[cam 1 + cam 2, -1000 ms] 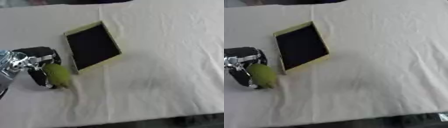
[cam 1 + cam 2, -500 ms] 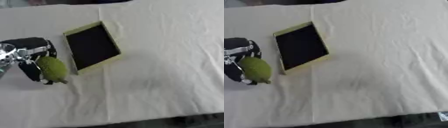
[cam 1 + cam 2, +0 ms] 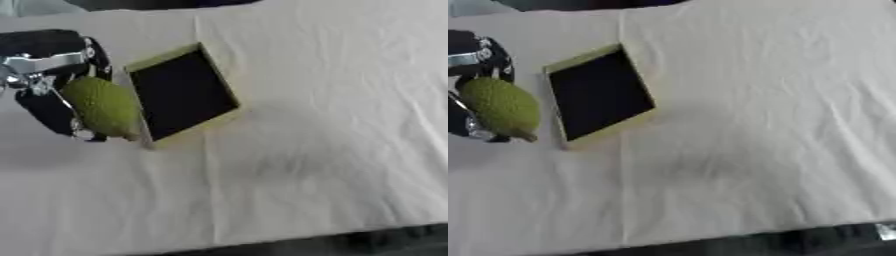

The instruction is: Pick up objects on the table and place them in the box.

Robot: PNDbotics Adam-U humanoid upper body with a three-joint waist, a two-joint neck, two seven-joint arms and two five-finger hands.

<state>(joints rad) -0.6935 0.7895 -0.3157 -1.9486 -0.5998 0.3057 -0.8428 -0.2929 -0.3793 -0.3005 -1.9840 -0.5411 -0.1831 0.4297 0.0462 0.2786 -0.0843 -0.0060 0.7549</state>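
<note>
Since a second ago we've seen the left hand point(image 3: 48, 75) carry the bumpy green fruit point(image 3: 103, 107) up closer to the box point(image 3: 182, 95), fingers curled round it. Now the fruit sits just beside the box's left rim, above the cloth-covered worktop point(image 3: 332, 125). Nothing else lies between them, and we can't see the right hand anywhere.

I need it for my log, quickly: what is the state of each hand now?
Left hand: closed around the green fruit, beside the box.
Right hand: not in view.
</note>
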